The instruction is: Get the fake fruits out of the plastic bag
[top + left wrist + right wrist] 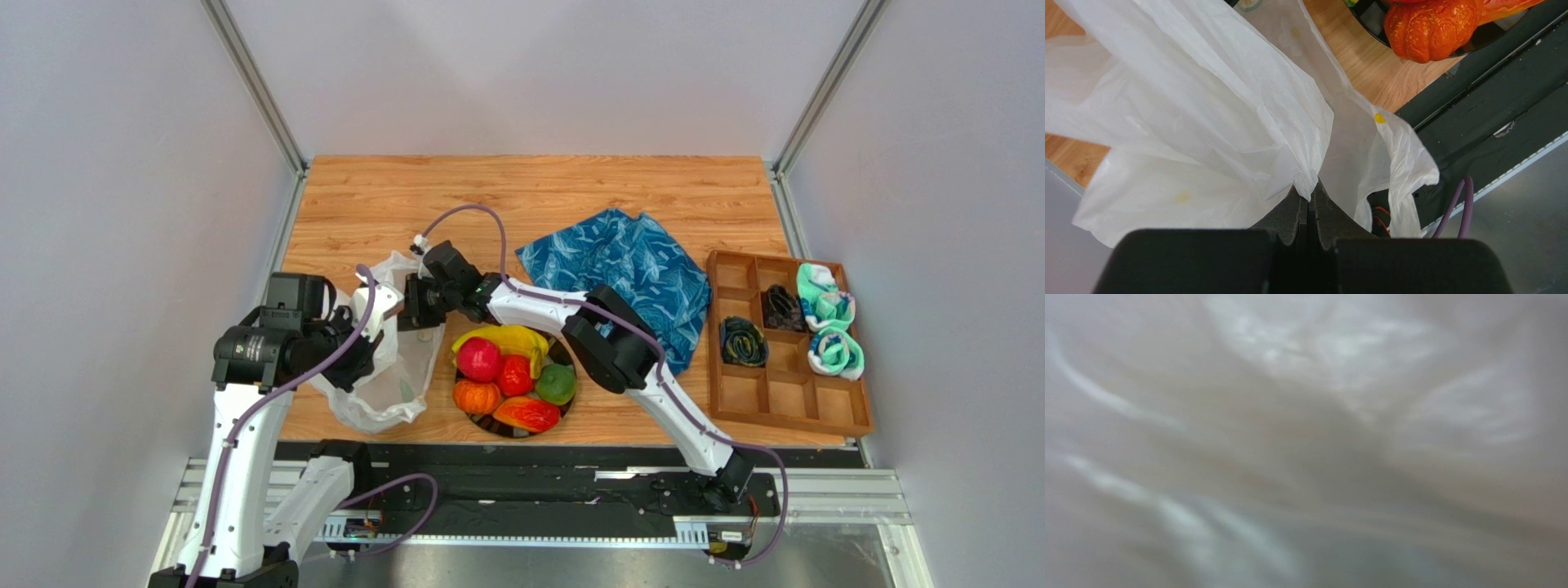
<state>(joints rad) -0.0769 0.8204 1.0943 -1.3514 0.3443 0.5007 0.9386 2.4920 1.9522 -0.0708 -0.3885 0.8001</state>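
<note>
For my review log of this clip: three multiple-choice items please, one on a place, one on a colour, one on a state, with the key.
1. Where does the black-rimmed round plate holding the glossy plastic fruits stand in the top view?
A) right of the translucent white plastic bag
B) beneath that bag
C) inside the wooden tray

2. What colour is the ribbed pumpkin-shaped fruit on that plate?
A) green
B) orange
C) purple

3. How is the left gripper?
A) open above the plate
B) out of view
C) shut on a fold of the bag

Key:
1 A: it sits beside the bag, on its right.
2 B: both views show it orange.
3 C: its fingers pinch the plastic.
</note>
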